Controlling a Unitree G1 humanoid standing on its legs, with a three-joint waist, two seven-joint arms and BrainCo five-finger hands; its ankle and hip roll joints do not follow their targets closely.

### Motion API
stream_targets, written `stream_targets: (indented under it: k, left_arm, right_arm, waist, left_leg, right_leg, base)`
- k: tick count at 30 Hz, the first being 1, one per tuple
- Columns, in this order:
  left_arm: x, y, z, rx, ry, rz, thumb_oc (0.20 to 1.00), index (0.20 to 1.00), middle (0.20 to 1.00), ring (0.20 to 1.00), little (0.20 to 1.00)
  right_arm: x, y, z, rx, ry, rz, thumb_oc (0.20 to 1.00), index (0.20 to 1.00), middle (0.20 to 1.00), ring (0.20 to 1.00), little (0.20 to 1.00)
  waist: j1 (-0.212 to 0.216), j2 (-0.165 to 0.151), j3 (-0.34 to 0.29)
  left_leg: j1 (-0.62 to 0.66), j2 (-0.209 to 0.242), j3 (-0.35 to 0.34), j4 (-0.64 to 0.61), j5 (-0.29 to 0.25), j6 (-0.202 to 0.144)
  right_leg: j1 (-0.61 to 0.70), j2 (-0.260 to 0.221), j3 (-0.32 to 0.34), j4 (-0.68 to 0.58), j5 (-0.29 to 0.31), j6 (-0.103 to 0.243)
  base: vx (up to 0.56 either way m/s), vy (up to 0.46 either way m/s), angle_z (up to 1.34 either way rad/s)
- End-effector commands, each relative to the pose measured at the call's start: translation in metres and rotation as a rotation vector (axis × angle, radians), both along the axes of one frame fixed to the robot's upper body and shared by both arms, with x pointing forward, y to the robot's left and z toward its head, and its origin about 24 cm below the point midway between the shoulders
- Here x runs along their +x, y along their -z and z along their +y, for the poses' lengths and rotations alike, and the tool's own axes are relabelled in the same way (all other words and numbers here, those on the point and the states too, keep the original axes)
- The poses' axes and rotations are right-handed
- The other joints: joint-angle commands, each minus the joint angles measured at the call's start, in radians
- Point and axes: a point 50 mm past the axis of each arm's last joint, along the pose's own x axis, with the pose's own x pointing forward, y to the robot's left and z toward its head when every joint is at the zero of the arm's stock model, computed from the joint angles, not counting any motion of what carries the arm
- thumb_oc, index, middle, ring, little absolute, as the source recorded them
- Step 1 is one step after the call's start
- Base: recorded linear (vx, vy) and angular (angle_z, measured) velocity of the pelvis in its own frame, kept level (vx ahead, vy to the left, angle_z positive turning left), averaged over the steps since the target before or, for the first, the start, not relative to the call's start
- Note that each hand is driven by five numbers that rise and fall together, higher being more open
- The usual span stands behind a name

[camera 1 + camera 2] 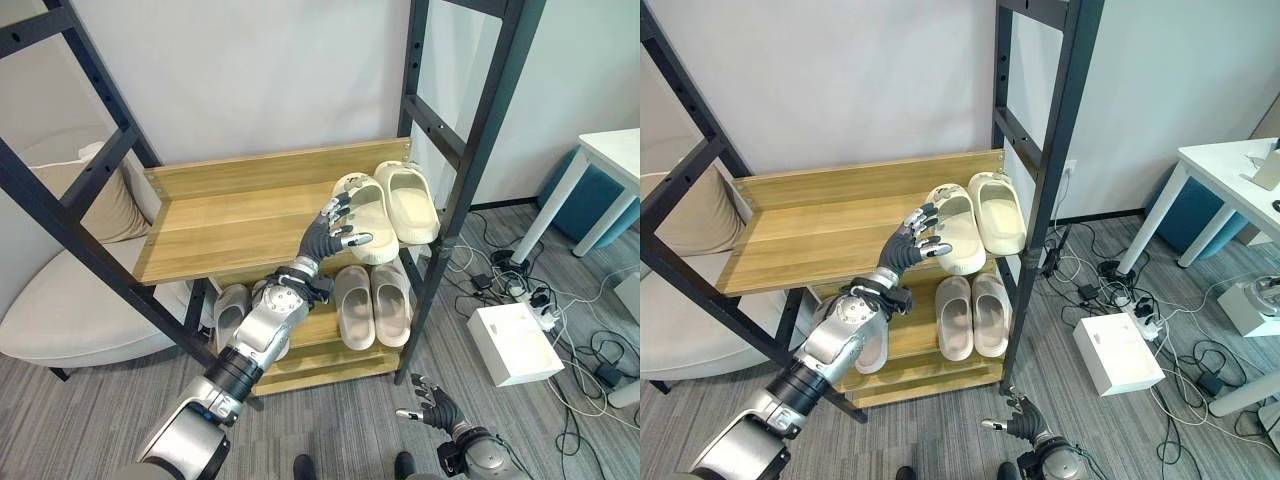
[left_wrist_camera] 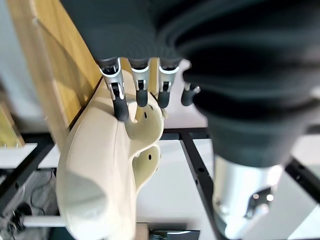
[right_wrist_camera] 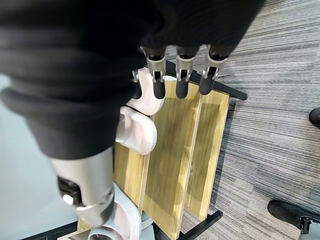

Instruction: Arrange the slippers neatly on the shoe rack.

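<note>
A pair of cream slippers lies at the right end of the rack's upper wooden shelf (image 1: 230,220). My left hand (image 1: 335,228) reaches over that shelf, its fingers (image 2: 120,105) curled down over the left cream slipper (image 1: 368,228), close up (image 2: 100,170). The right cream slipper (image 1: 408,200) lies beside it, toes away from the wall. On the lower shelf (image 3: 175,165) sits a beige pair (image 1: 372,303), and a grey slipper (image 1: 230,312) is partly hidden behind my left arm. My right hand (image 1: 435,408) hangs low over the floor in front of the rack, open and holding nothing.
The rack's black posts (image 1: 470,170) stand close to the right of the cream pair. A white box (image 1: 512,342) and cables lie on the carpet to the right, near a white table (image 1: 610,160). A cushioned white chair (image 1: 70,300) stands to the left.
</note>
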Motion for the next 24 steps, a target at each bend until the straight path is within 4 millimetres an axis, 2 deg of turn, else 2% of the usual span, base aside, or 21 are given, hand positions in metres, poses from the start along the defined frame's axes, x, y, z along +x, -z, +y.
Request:
stream_targets:
  k: [1,3,12,19,24]
  left_arm:
    - [0.017,-0.015,-0.028,0.158,0.050,-0.067,1.000,1.000,1.000,1.000,1.000]
    - [0.026,-0.024,-0.032,0.277,0.032,-0.124,1.000,1.000,1.000,1.000,1.000]
    - [0.043,-0.039,-0.029,0.406,-0.069,-0.196,1.000,1.000,1.000,1.000,1.000]
    - [0.043,-0.051,-0.024,0.383,-0.109,-0.247,1.000,1.000,1.000,1.000,1.000]
    - [0.032,-0.070,-0.018,0.240,-0.133,-0.328,1.000,1.000,1.000,1.000,1.000]
  right_arm:
    - [0.028,-0.023,0.004,0.040,-0.007,-0.144,1.000,1.000,1.000,1.000,1.000]
    - [0.028,-0.024,0.003,0.037,-0.010,-0.150,1.000,1.000,1.000,1.000,1.000]
    - [0.029,-0.026,0.001,0.036,-0.005,-0.170,1.000,1.000,1.000,1.000,1.000]
    - [0.029,-0.026,0.003,0.044,0.006,-0.179,1.000,1.000,1.000,1.000,1.000]
    - [0.031,-0.027,0.004,0.053,0.022,-0.189,1.000,1.000,1.000,1.000,1.000]
  waist:
    - [-0.043,-0.003,0.063]
    - [-0.052,-0.002,0.067]
    - [-0.062,-0.004,0.071]
    - [-0.054,-0.007,0.069]
    - [-0.037,-0.010,0.066]
  left_leg:
    - [0.088,0.015,0.007,0.001,-0.119,-0.029]
    - [0.088,0.016,0.008,0.001,-0.121,-0.030]
    - [0.092,0.020,0.010,0.001,-0.121,-0.033]
    - [0.092,0.020,0.005,0.001,-0.121,-0.031]
    - [0.090,0.019,-0.007,0.001,-0.118,-0.030]
  right_leg:
    - [0.018,-0.033,-0.016,0.002,-0.053,0.071]
    - [0.015,-0.032,-0.013,0.002,-0.053,0.072]
    - [0.016,-0.028,-0.012,0.002,-0.057,0.070]
    - [0.024,-0.027,-0.017,0.002,-0.061,0.068]
    - [0.032,-0.026,-0.030,0.002,-0.065,0.065]
  base:
    - [0.01,-0.016,-0.09]
    - [0.00,0.000,0.00]
    - [0.00,0.000,0.00]
    - [0.00,0.000,0.00]
    - [0.00,0.000,0.00]
